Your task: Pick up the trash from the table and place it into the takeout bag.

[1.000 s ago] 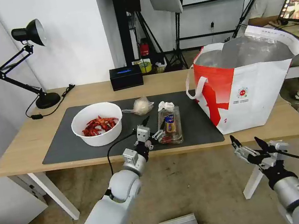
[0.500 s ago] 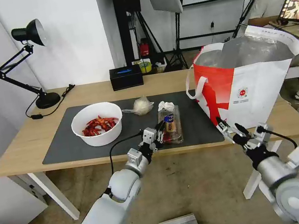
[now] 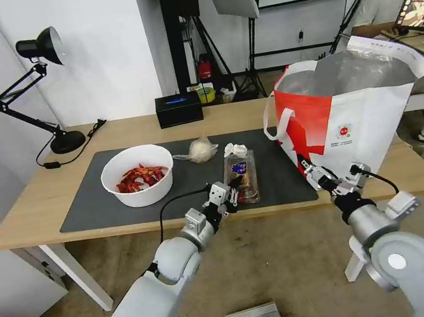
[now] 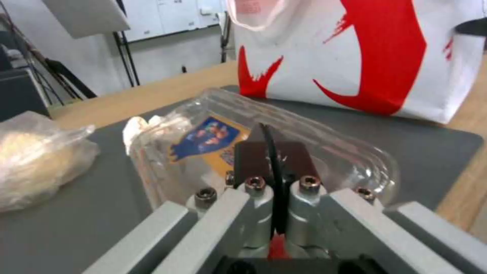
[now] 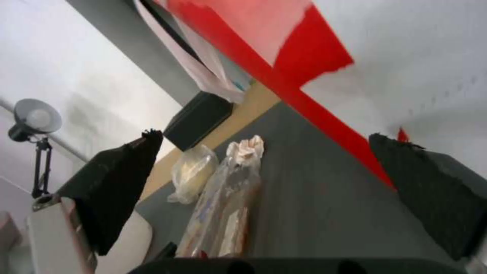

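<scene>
At the table's (image 3: 40,205) near edge, the left gripper (image 3: 228,195) pinches the near end of the clamshell (image 3: 240,171), fingers closed on its rim. The right gripper (image 3: 312,171) hangs spread wide beside the bag's (image 3: 360,132) near corner. Farther back on the mat (image 3: 88,202) lie the bowl (image 3: 138,176), tissue (image 3: 235,149) and knotted bag (image 3: 199,149).

Head high, wrists low, sharing clamshell (image 3: 241,177)
</scene>
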Motion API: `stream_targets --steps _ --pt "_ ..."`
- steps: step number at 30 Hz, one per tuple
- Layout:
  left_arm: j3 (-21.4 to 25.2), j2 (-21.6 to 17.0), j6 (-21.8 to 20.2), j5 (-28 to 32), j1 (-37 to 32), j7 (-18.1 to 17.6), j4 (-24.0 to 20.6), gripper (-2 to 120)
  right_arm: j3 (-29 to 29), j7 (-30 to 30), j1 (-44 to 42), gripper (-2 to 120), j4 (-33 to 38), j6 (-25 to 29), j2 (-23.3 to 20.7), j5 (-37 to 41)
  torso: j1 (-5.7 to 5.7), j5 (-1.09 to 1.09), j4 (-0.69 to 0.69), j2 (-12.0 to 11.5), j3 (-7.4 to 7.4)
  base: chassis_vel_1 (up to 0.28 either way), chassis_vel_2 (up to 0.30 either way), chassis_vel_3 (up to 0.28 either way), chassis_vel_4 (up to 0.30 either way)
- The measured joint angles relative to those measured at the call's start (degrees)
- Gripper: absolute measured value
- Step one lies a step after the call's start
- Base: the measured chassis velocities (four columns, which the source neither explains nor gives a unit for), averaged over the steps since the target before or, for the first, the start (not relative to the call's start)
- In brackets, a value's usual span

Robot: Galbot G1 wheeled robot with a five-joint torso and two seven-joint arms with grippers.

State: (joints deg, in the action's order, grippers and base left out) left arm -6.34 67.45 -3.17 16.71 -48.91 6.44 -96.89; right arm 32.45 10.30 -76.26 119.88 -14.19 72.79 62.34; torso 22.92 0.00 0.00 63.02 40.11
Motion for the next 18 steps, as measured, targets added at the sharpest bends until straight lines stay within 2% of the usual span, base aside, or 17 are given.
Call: stream_targets --steps 18 --pt "-0.69 0.75 -0.48 -0.72 -0.26 0.00 2.13 0 -7.17 3.48 10.00 100 -8.95 -1.25 2.57 4.06 -0.01 0.00 0.00 0.00 0.00 0.000 0.000 0.000 0.000"
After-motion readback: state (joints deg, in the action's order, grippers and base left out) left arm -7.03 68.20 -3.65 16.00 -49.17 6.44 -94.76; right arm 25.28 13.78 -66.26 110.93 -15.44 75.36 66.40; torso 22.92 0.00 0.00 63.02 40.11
